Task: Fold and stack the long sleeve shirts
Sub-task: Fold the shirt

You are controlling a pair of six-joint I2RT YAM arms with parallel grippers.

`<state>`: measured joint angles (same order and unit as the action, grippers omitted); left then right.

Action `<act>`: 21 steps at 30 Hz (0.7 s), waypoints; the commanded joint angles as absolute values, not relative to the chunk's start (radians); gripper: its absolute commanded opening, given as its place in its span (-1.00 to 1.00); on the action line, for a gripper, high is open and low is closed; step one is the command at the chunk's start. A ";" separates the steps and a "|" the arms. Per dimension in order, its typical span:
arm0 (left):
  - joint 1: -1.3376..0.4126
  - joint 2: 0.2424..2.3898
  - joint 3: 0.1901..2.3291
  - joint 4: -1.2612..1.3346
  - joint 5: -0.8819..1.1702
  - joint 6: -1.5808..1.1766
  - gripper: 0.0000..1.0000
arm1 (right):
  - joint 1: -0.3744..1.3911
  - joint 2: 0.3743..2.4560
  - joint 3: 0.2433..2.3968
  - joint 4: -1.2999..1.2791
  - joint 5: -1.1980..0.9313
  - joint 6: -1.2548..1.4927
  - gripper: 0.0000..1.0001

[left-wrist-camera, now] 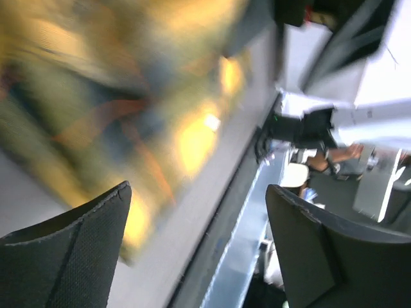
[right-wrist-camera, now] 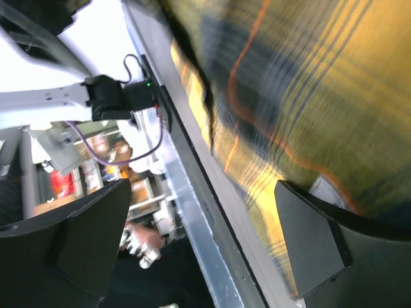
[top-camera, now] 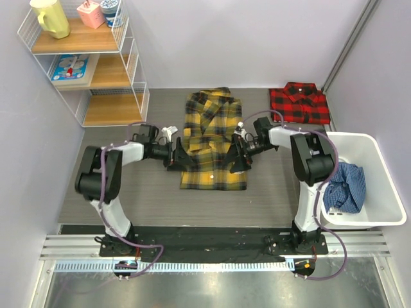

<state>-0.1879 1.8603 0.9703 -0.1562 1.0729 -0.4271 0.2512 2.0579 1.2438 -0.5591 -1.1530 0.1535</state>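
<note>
A yellow plaid long sleeve shirt [top-camera: 212,138] lies folded into a tall rectangle in the middle of the table, collar towards the back. A red-and-black long sleeve shirt [top-camera: 298,102] lies folded at the back right. My left gripper [top-camera: 178,156] is at the yellow shirt's left edge, and my right gripper [top-camera: 236,156] at its right edge. In the left wrist view the gripper [left-wrist-camera: 199,218] is open and empty, with the blurred yellow shirt [left-wrist-camera: 96,96] beyond. In the right wrist view the gripper [right-wrist-camera: 202,237] is open, one finger [right-wrist-camera: 321,250] by the yellow shirt's [right-wrist-camera: 308,83] edge.
A white bin [top-camera: 379,192] at the right holds a crumpled blue cloth [top-camera: 345,186]. A wire shelf [top-camera: 90,64] with a yellow jug and small items stands at the back left. The table's front rail [top-camera: 212,256] runs beneath the arm bases.
</note>
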 commanded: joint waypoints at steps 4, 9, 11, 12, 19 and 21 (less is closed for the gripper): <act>-0.365 1.526 0.815 -0.115 1.062 -0.486 0.76 | 0.379 1.715 1.005 -0.314 -1.120 0.399 0.99; -0.466 1.606 0.643 0.349 1.011 -0.842 0.78 | 0.428 1.773 0.882 -0.129 -1.144 0.511 0.99; -0.457 1.679 0.626 0.358 0.962 -0.816 0.79 | 0.428 1.856 0.864 -0.133 -1.140 0.456 1.00; -0.450 1.709 0.640 0.341 0.951 -0.793 0.79 | 0.420 1.893 0.862 -0.161 -1.135 0.424 1.00; -0.230 1.858 0.611 0.212 0.931 -0.729 0.76 | 0.246 2.109 0.885 -0.431 -1.120 0.148 0.99; -0.225 1.801 0.597 0.212 0.997 -0.730 0.72 | 0.238 2.096 0.923 -0.626 -1.169 0.000 0.99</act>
